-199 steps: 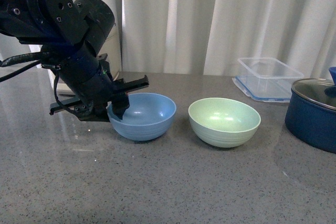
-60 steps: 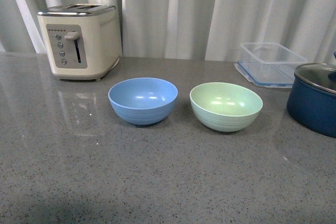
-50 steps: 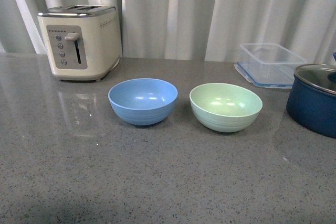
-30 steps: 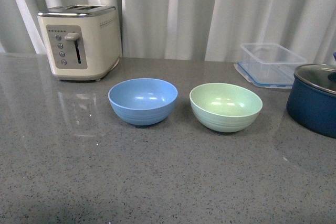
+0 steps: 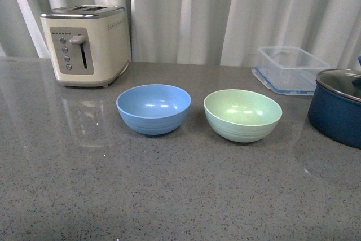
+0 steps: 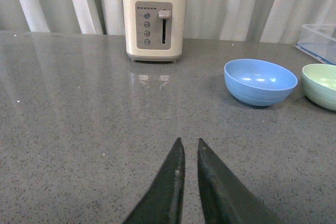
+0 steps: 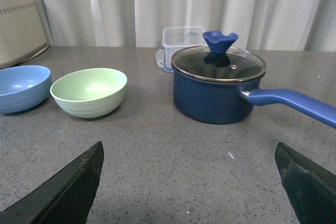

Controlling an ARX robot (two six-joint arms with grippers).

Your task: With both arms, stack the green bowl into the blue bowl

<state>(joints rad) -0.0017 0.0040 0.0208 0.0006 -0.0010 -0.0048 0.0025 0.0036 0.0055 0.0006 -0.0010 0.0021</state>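
The green bowl (image 5: 242, 114) stands upright on the grey counter, just right of the blue bowl (image 5: 153, 108), a small gap between them. Both are empty. Neither arm shows in the front view. In the left wrist view my left gripper (image 6: 189, 142) is shut, empty, low over the counter, well short of the blue bowl (image 6: 260, 81) and the green bowl (image 6: 320, 85). In the right wrist view my right gripper (image 7: 189, 150) is open wide with nothing between its fingers; the green bowl (image 7: 90, 92) and blue bowl (image 7: 22, 87) lie ahead to one side.
A cream toaster (image 5: 86, 44) stands at the back left. A clear plastic container (image 5: 290, 69) sits at the back right. A dark navy pot with glass lid (image 5: 338, 105) is at the right edge, its blue handle (image 7: 291, 103) reaching toward my right gripper.
About three seconds ago my left arm was at the blue bowl's left rim; it has since left the front view. Over the last second nothing has moved.
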